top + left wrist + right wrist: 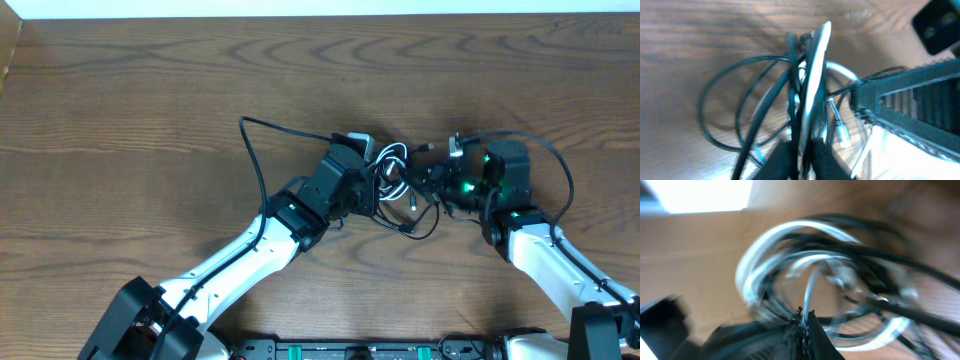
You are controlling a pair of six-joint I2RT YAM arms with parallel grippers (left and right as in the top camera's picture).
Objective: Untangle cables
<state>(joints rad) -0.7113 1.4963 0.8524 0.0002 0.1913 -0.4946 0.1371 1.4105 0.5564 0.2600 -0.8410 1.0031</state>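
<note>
Down at the bottom of the overhead view both arms rise from the base. The left arm (250, 250) slants up from the lower left, the right arm (545, 250) comes in from the lower right, and they meet at the middle of the table (150, 80).

Left claw (368, 170) first. In its own camera the left claw (805, 157) is clamped on the cables (400, 185), with the white cord (815, 85) and a black cord (790, 75) running straight up from between the fingers. That looks like an anchor hold, pinning one side of the knot so the other side can be worked.

Right claw (440, 182) now, facing it across the tangle from centre right. Its camera is badly blurred, but the right claw (803, 322) has its tips pressed together, and a thin pale strand seems to rise right from between them. So I judge it pinched on a strand of the cables, ready to tease it out sideways.

Between the two claws sits the knot itself, white loops over black ones just right of centre. A small metal plug (842, 135) dangles inside the loops in the left wrist view. That end could snag if it is dragged through.

Farther out, one long black cord (250, 150) arcs away to the upper left and back along the left arm; it is that arm's own cable. Nothing is separated yet, so this is early work.
</note>
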